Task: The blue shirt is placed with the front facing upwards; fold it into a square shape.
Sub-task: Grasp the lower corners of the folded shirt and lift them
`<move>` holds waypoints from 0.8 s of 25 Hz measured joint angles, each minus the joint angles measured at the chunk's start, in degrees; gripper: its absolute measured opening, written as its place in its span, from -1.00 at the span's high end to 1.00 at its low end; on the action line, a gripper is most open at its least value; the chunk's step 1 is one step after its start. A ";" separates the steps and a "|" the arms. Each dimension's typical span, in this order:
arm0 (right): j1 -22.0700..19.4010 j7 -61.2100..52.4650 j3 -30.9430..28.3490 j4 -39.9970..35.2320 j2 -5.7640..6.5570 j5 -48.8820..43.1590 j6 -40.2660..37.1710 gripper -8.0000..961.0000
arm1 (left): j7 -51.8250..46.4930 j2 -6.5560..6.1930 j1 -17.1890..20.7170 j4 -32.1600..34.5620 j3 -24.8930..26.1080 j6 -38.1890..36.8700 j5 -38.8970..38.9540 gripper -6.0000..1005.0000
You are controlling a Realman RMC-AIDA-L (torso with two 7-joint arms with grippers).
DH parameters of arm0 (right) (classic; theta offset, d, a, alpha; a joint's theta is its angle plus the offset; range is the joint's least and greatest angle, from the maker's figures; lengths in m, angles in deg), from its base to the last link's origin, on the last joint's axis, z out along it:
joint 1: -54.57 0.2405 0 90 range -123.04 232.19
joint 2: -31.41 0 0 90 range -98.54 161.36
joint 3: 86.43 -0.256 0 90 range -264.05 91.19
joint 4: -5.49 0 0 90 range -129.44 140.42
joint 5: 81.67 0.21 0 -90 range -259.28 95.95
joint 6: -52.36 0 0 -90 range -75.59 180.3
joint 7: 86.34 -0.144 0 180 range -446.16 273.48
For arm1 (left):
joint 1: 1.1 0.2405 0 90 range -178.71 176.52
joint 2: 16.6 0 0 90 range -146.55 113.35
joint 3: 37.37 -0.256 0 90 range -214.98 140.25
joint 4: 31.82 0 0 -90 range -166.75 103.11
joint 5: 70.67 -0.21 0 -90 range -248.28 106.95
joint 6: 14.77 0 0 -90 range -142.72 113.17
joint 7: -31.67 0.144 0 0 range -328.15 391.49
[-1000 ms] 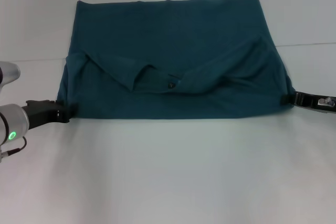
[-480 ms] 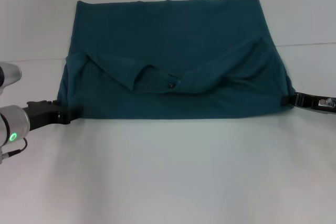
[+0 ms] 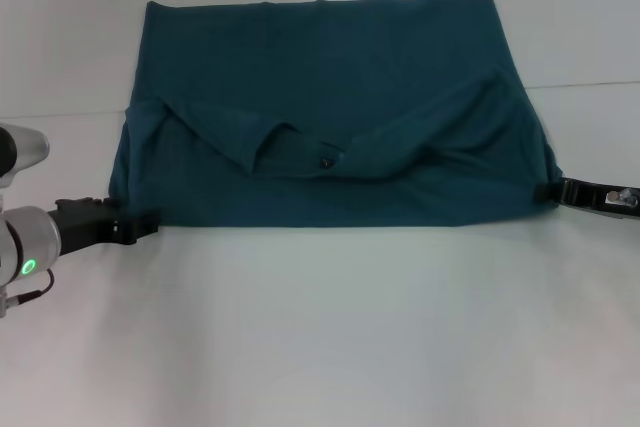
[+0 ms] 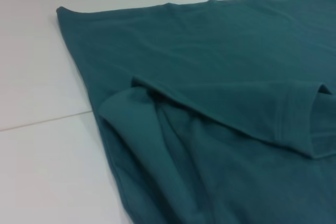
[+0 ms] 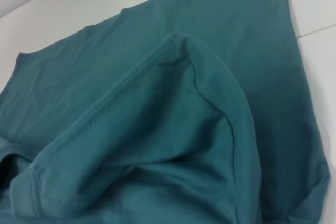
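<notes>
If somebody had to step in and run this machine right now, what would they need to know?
Left gripper: at the shirt's near left corner, low on the table; grip unclear.
Right gripper: at the near right corner; grip unclear.
Blue shirt: lying flat, its collar end folded over onto the body, sleeves tucked in.
Done: one lengthwise fold.
Left: probably more folding, since it is still a wide rectangle rather than a square.

You were working at what looked like a lab or test bench, not a home: a broad, plain white table (image 3: 330, 327) filled the whole head view, with only a thin seam line crossing its surface and no furniture, walls or household things around it.
</notes>
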 joint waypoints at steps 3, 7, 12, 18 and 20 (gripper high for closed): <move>-0.02 0.06 0.00 0.01 -0.02 0.00 0.00 0.90 | 0.08 -0.01 -0.19 -0.39 -0.49 0.02 -0.06 -0.25; -0.07 0.06 0.00 -0.11 -0.11 0.00 -0.17 0.90 | 0.28 -0.01 -0.41 -0.62 -0.95 0.08 -0.07 -0.25; -0.12 -0.15 0.00 -0.31 -0.13 0.00 -0.54 0.90 | 0.40 -0.01 -0.42 -0.18 -1.16 0.67 0.08 -0.20; -0.11 -0.14 0.00 -0.35 -0.12 0.00 -0.58 0.90 | 0.12 -0.01 -0.47 -0.38 -1.06 1.05 -0.04 0.09; -0.11 -0.14 0.00 -0.36 -0.12 0.00 -0.59 0.90 | 0.11 -0.01 -0.47 -0.45 -1.09 1.15 -0.05 0.25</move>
